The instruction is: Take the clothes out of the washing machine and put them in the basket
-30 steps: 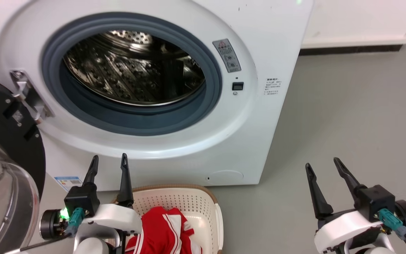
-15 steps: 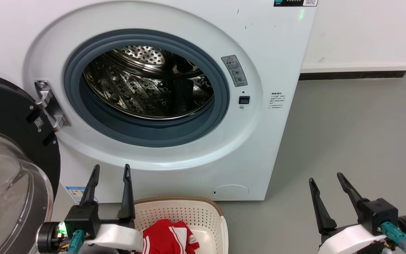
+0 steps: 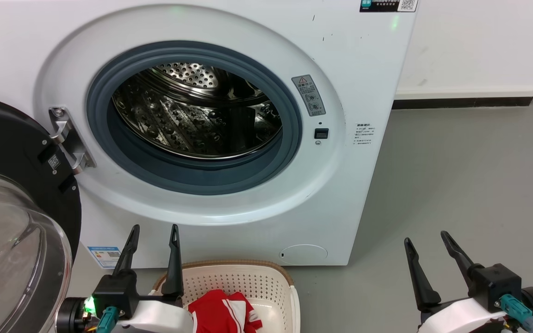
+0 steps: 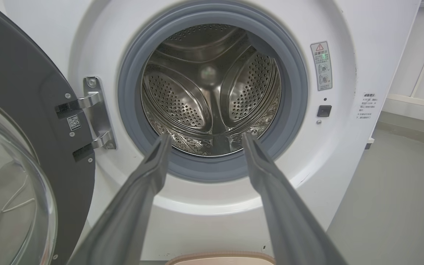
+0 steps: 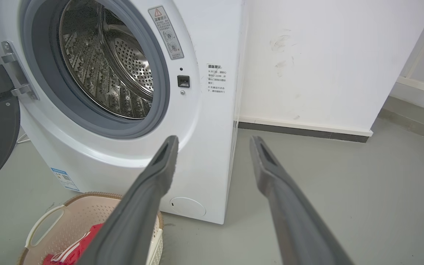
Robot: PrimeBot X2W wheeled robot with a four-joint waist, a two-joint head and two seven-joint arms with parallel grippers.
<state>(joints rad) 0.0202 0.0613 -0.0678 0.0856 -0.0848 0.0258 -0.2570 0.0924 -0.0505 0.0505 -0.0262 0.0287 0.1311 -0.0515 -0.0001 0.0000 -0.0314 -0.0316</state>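
Note:
The white washing machine (image 3: 363,69) stands with its black-framed glass door (image 3: 12,222) swung open to the left. Its steel drum (image 3: 197,115) shows bare metal in all three views. Red clothes (image 3: 222,312) with white stripes lie in the cream basket (image 3: 238,280) on the floor below the porthole. My left gripper (image 3: 154,230) is open beside the basket's left rim, holding nothing. Over the grey floor at the lower right, my right gripper (image 3: 426,237) is open and also holds nothing. From the right wrist, the basket (image 5: 68,217) and the clothes (image 5: 76,248) sit at the lower left.
The open door (image 4: 24,154) takes up the room on the left, close to my left arm. A white wall with a dark baseboard (image 3: 465,101) runs behind the machine on the right. Grey floor (image 3: 470,185) stretches to the right of the machine.
The head camera has tilted up, so the machine and basket sit lower in the picture. Both grippers stay open, and the clothes lie in the basket as before.

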